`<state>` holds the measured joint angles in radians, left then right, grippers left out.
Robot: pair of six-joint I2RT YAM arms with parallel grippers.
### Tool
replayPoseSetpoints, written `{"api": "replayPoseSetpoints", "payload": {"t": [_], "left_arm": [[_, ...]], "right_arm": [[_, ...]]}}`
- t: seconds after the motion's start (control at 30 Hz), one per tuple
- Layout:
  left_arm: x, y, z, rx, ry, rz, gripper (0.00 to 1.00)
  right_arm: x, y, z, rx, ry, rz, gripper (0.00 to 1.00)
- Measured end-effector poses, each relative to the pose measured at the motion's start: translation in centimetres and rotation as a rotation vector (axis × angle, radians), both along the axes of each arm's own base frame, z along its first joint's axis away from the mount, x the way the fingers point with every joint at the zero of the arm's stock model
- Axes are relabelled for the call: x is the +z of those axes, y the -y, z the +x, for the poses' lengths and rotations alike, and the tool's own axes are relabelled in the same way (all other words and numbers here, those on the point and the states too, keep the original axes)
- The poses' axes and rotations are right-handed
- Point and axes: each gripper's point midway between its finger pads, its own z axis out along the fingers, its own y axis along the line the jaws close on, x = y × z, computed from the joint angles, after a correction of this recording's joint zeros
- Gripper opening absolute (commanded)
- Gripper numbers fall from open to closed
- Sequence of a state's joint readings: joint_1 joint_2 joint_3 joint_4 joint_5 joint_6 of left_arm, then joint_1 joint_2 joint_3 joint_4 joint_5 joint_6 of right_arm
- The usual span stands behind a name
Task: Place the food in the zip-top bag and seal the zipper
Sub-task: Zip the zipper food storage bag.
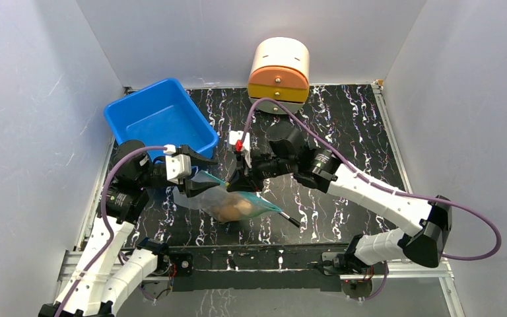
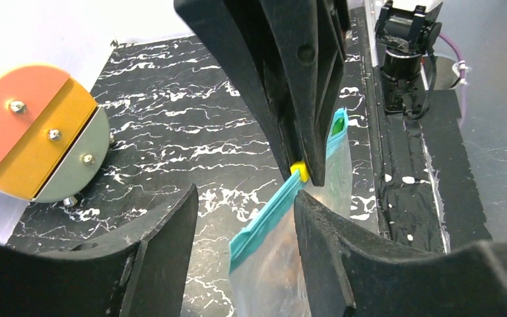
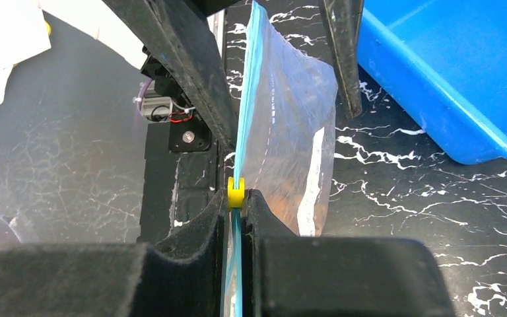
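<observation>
From above, the zip-top bag (image 1: pixel 219 195) is mid-bench between the left claw (image 1: pixel 208 175) and the right claw (image 1: pixel 236 183), with the food (image 1: pixel 232 210) low inside and the zipper (image 1: pixel 267 203) running far-left to near-right. In the left wrist view the left claw gapes, its fingers either side of the strip, gripping nothing. In the right wrist view the right claw pinches the zipper tight at its yellow slider (image 3: pixel 236 190); the strip is edge-on, leading straight away.

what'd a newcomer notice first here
The zip-top bag, food inside, hangs over mid-table. The right gripper is shut on its teal zipper at a yellow slider; the left gripper is open around the zipper close by. Behind sit a blue tray and an orange-and-cream drum.
</observation>
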<state>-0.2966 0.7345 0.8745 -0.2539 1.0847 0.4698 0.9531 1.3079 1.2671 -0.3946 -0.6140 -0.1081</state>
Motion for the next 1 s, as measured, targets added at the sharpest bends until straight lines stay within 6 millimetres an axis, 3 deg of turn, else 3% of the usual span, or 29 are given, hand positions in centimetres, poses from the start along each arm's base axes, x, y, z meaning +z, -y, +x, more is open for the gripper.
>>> {"api": "replayPoseSetpoints", "payload": {"t": [0.13,0.2,0.67,1.0], "left_arm": [[0.3,0.2,-0.5,-0.033,0.007,-0.014,0.10],[0.4,0.3,-0.7,-0.042,-0.004,-0.017,0.00],[1.6,0.1,-0.5,-0.014,-0.029,0.000,0.00],[4.4,-0.5,-0.1,0.062,0.021,0.002,0.00]], "right_arm": [[-0.5,-0.2,-0.2,0.023,-0.011,-0.012,0.00],[-0.5,-0.1,-0.1,0.021,-0.006,-0.014,0.00],[0.8,0.9,0.5,-0.043,0.066,0.046,0.00],[2.3,2.4,0.5,-0.101,0.122,0.093,0.00]]}}
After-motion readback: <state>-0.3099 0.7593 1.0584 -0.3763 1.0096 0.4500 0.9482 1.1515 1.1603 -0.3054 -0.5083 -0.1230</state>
